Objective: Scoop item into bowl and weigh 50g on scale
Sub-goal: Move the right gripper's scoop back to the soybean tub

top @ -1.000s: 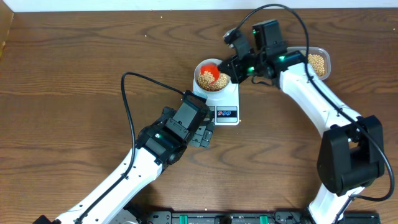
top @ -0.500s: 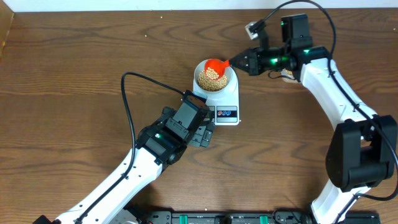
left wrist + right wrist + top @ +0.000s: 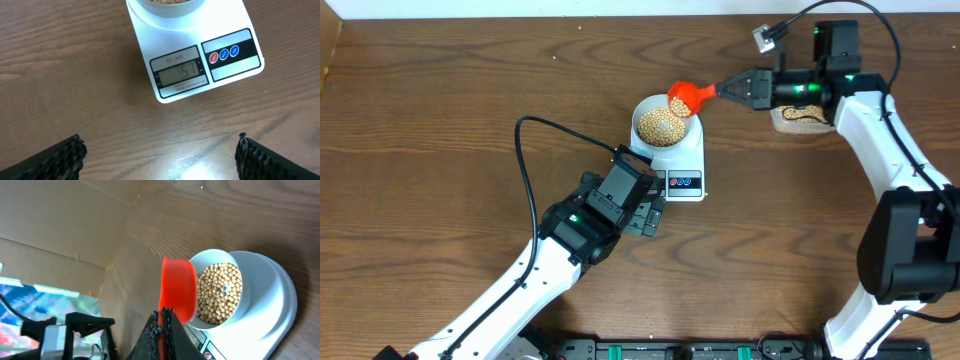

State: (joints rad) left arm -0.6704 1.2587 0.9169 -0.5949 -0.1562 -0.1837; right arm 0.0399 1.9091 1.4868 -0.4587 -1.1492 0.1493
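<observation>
The bowl (image 3: 637,116) stands on the scale (image 3: 692,158) and is nearly full of beans (image 3: 660,127), and the display (image 3: 181,75) seems to read 57. The right gripper (image 3: 732,88) is closed on the handle of a red scoop (image 3: 684,96), which hangs over the far-right edge of the bowl with a few beans in it. A tub (image 3: 798,118) with more beans lies half hidden under the right arm, while the left gripper (image 3: 160,155) is wide open and empty above the table (image 3: 440,110), just in front of the scale.
</observation>
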